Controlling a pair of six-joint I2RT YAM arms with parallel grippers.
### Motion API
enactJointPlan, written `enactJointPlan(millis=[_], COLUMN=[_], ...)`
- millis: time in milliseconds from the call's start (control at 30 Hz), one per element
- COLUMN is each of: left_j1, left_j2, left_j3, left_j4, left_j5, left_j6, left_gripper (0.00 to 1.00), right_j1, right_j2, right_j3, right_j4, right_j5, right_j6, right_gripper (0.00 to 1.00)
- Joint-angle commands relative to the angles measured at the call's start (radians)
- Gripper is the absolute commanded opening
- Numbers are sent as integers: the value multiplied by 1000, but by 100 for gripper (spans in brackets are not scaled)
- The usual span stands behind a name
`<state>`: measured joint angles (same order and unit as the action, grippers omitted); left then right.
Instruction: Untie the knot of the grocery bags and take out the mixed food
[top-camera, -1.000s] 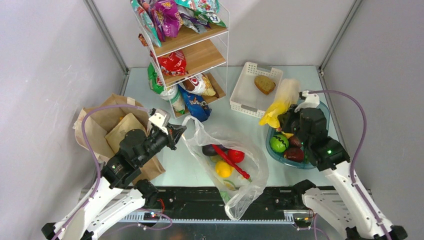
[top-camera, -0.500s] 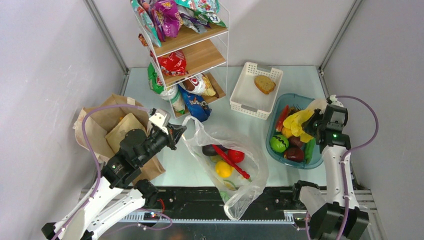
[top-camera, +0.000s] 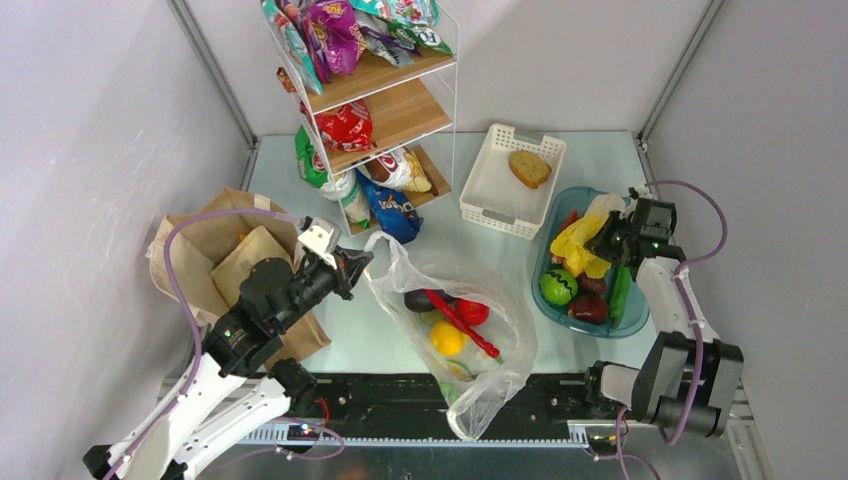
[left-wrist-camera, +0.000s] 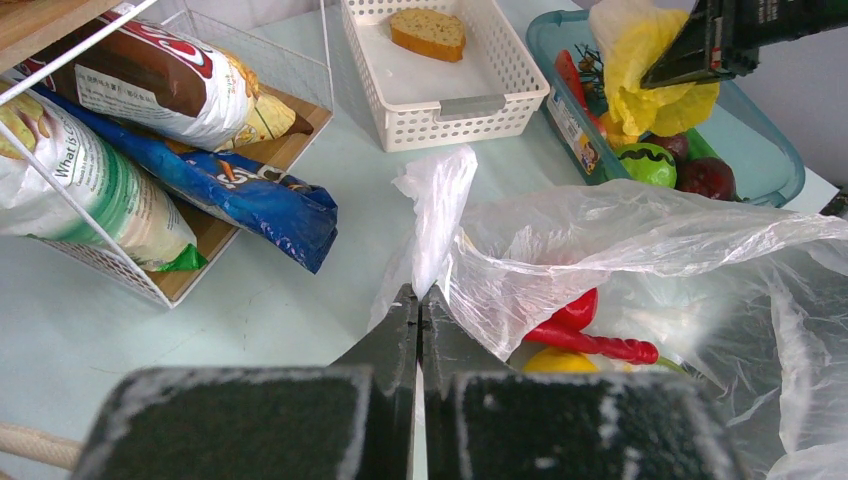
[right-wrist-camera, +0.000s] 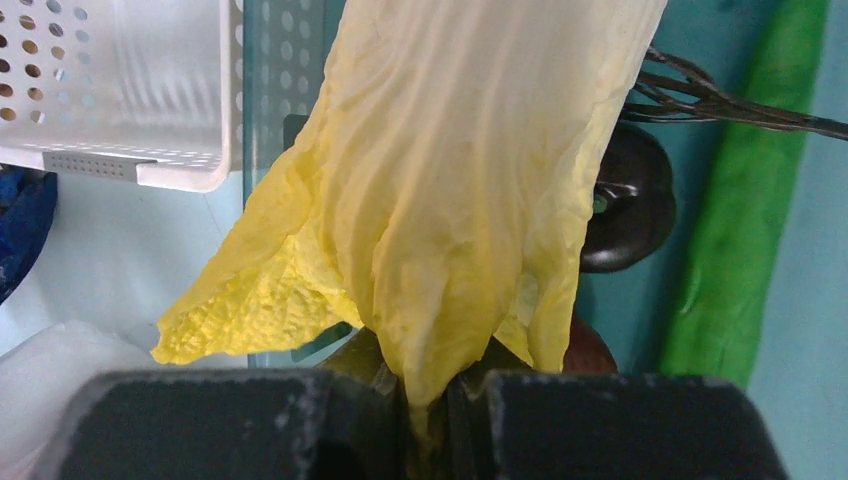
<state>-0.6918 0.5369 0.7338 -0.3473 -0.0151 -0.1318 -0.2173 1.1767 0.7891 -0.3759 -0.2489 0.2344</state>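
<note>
The clear plastic grocery bag (top-camera: 500, 300) lies open mid-table, holding a purple eggplant (top-camera: 424, 299), a red tomato (top-camera: 473, 312), a long red chili (top-camera: 466, 326) and a yellow fruit (top-camera: 447, 338). My left gripper (top-camera: 362, 262) is shut on a bunched strip of the bag's rim (left-wrist-camera: 432, 215), jaws pressed together (left-wrist-camera: 420, 300). The brown paper bag (top-camera: 215, 250) lies under the left arm. My right gripper (top-camera: 607, 240) is shut on the leafy end of a yellow cabbage (right-wrist-camera: 450, 180), which hangs over the blue tub (top-camera: 600, 334).
The tub holds a green round fruit (top-camera: 557, 287), dark red pieces and a long green vegetable (right-wrist-camera: 740, 230). A white basket (top-camera: 480, 195) with a bread slice (top-camera: 529, 168) stands behind it. A wire shelf rack (top-camera: 400, 110) of snack packets fills the back left.
The right arm has moved down and slightly right, lowering the cabbage over the tub. The left arm and the plastic bag have not moved.
</note>
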Motion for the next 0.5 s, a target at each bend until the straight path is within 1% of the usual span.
enactJointPlan(millis=[0,33,67,100,133,167,200,233,300,333,367,433,467], left_j1=[-5,-5,-6,-6,-6,-6,-6,-6,-6,-5,-6,-6,-6], left_j2=[6,7,7,8,9,9,10,10,9,7,6,4,4], left_j3=[7,6,7,8,8,9,9,9,8,8,9,9,8], left_j4=[16,16,15,15,15,15,15,16,15,16,16,15,15], left_j5=[7,6,7,7,7,7,7,7,7,7,7,7,7], left_j6=[-2,-2,-2,-2,-3,-3,-3,-3,-3,-3,-2,-2,-2], left_gripper=[0,0,0,0,0,0,0,0,0,0,0,0,0], right_j1=[12,19,21,25,26,28,29,31,32,32,32,32,32], right_j2=[52,62,65,66,65,57,47,40,20,6,0,-18,-31], right_j3=[13,13,13,13,13,13,13,13,13,13,13,14,17], right_j4=[107,105,100,97,92,90,87,85,76,69,66,53,37], right_j5=[-51,-24,-14,2,12,17,26,32,45,50,53,64,72], right_j6=[-3,-4,-2,-2,1,2,3,3,2,2,3,5,7], right_gripper=[3,10,15,30,39,55,63,74,85,87,94,99,99])
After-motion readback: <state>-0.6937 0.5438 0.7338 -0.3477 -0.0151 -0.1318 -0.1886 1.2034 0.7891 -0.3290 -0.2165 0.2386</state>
